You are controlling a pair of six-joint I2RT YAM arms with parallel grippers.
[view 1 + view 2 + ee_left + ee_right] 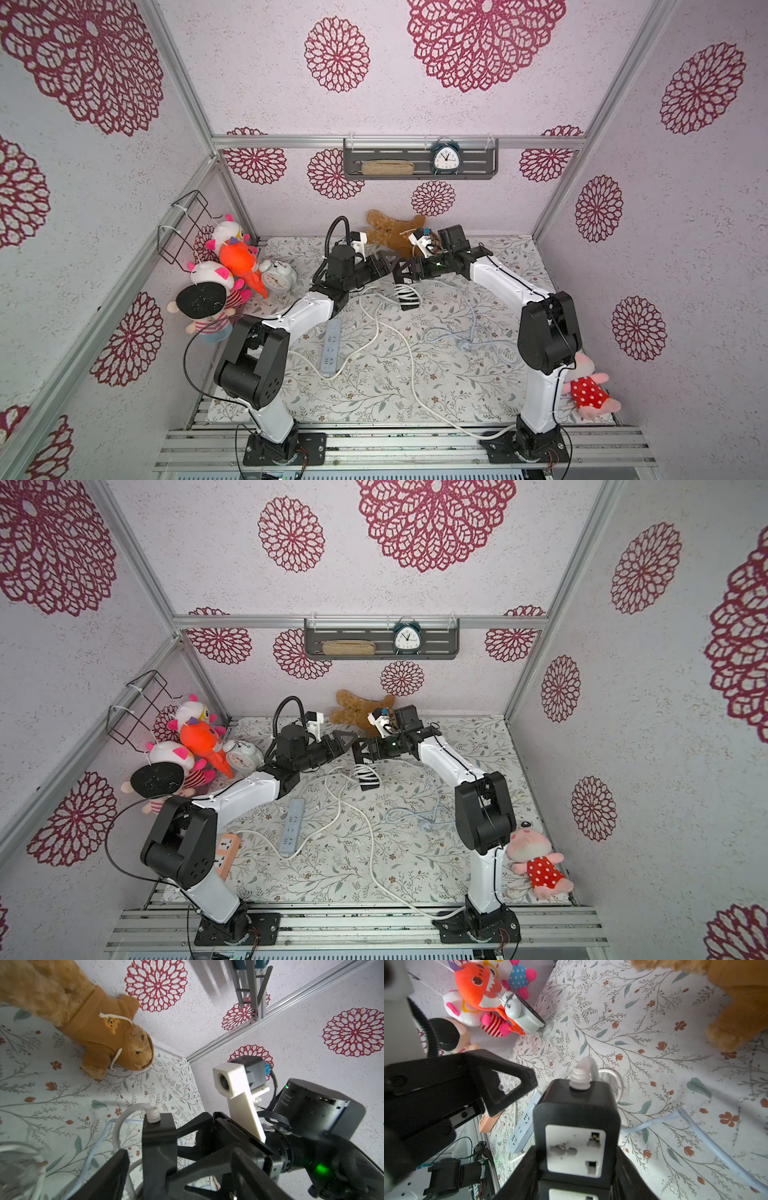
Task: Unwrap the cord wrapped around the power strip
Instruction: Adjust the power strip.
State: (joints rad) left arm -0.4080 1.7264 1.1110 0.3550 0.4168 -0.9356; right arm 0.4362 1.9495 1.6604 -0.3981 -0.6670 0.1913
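The power strip [576,1126] is black with white sockets, and my right gripper [405,272] is shut on its body, holding it above the table. In both top views the strip [406,294] [366,776] hangs below that gripper with white cord [404,291] still coiled round it. The cord leaves the strip's end [580,1076] and trails loose over the table [411,365] toward the front. My left gripper [385,259] stands open just beside the strip's cord end, one of its fingers [504,1088] close to it, nothing between its jaws.
A pale blue power strip [331,345] and an orange one [224,852] lie at front left. A pale blue cable with plug [465,343] lies at right. A brown teddy [395,232] sits at the back, plush toys [224,270] and an alarm clock [276,276] at left, a pink plush [590,392] at right.
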